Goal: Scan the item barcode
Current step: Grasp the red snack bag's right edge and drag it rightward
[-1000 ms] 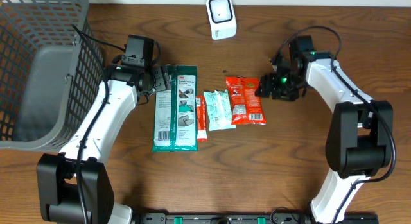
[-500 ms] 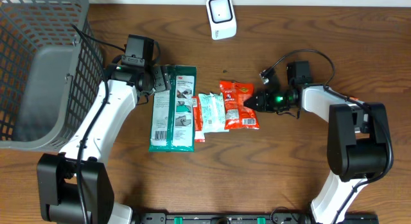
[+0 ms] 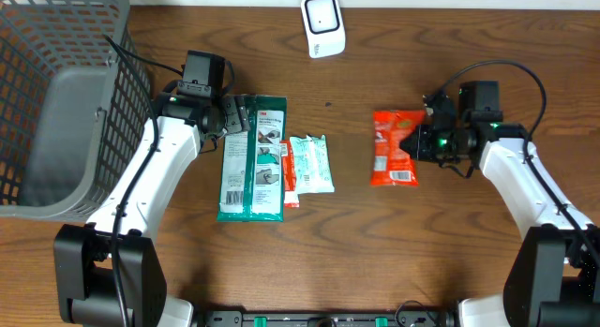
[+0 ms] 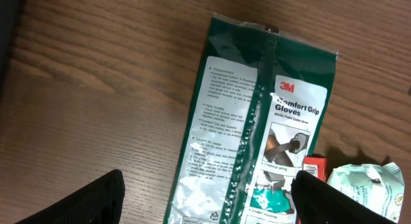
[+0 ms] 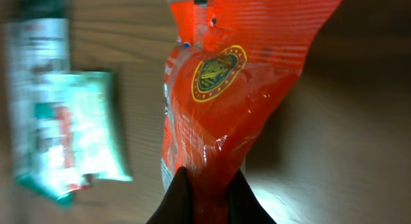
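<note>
Since 1 s ago: orange-red glossy foil snack packet [image 3: 394, 147] shifted right, out of the row, now well apart from the pale green plastic pouch [image 3: 311, 164]. Right gripper [image 3: 427, 141] has closed; its 2 black fingers [image 5: 174, 201] pinch the packet's right edge. Left gripper [image 3: 234, 114] unchanged: jaws spread wide, holding nothing, over the green plastic glove package [image 3: 253, 158]. White boxy scanner [image 3: 322, 25] stands at the table's far edge, well apart from the packet.
</note>
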